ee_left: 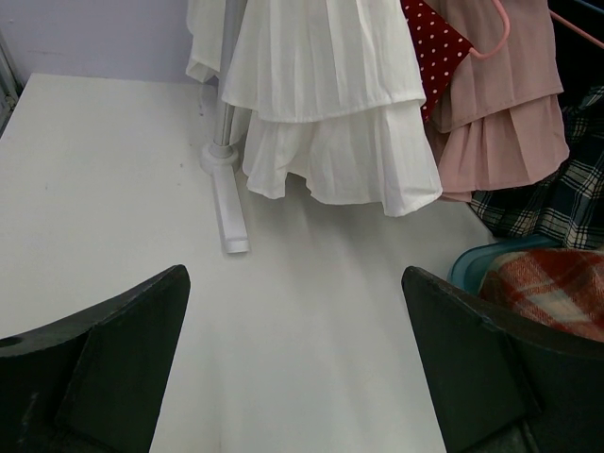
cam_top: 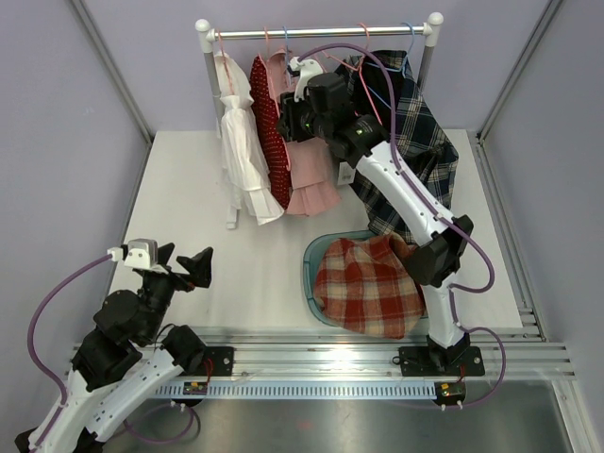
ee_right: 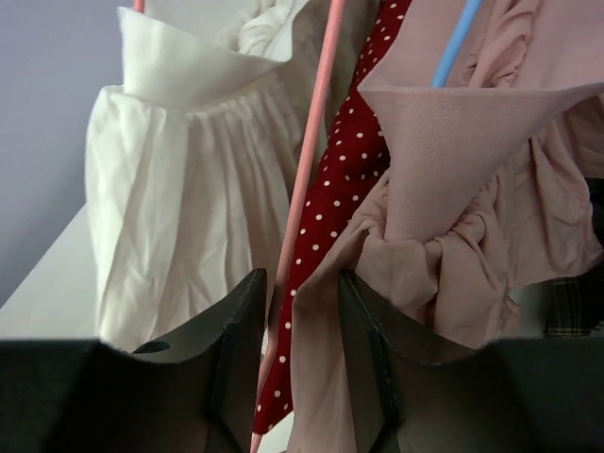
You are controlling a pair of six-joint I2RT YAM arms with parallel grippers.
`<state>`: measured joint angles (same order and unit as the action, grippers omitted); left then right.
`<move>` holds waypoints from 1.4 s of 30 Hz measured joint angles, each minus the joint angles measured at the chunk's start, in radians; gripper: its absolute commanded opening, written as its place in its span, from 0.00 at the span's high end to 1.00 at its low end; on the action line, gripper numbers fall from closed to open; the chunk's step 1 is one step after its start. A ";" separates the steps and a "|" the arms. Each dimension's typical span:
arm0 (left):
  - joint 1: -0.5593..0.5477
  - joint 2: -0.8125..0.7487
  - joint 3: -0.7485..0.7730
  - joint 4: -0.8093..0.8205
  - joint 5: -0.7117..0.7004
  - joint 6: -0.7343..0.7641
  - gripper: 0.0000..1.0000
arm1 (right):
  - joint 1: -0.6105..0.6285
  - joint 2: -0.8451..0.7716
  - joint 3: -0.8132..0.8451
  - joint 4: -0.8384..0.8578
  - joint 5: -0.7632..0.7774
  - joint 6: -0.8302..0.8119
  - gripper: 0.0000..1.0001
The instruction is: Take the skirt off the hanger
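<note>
right gripper (ee_right: 300, 283) at rack (cam_top: 321, 31): jaws narrowed around pink hanger (ee_right: 307, 160) and red dotted skirt (ee_right: 354, 160), can't tell if clamped | red dotted skirt hangs between white skirt (ee_right: 179, 208) and pink skirt (ee_right: 472, 236) | left gripper (ee_left: 294, 278) wide apart over table (ee_left: 94, 170)

Skirts (cam_top: 311, 184) hang on the rack (cam_top: 321, 32), far back on the table (cam_top: 245, 274); the basket (cam_top: 310, 260) before them holds, seemingly, cloth (cam_top: 368, 288).

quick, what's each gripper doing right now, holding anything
left gripper: open wide, holding nothing.
right gripper: jaws partly apart around the pink hanger and the red dotted skirt; whether it grips them cannot be told.
</note>
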<state>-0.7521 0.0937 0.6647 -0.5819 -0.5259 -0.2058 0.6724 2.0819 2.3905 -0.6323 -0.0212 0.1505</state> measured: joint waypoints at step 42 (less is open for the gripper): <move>0.001 0.000 0.000 0.000 0.009 0.000 0.01 | 0.003 -0.147 0.059 -0.043 0.001 -0.055 1.00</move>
<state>-0.7513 0.0937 0.6647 -0.5816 -0.5167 -0.2054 0.6754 1.9347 2.4496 -0.6754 -0.0204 0.0952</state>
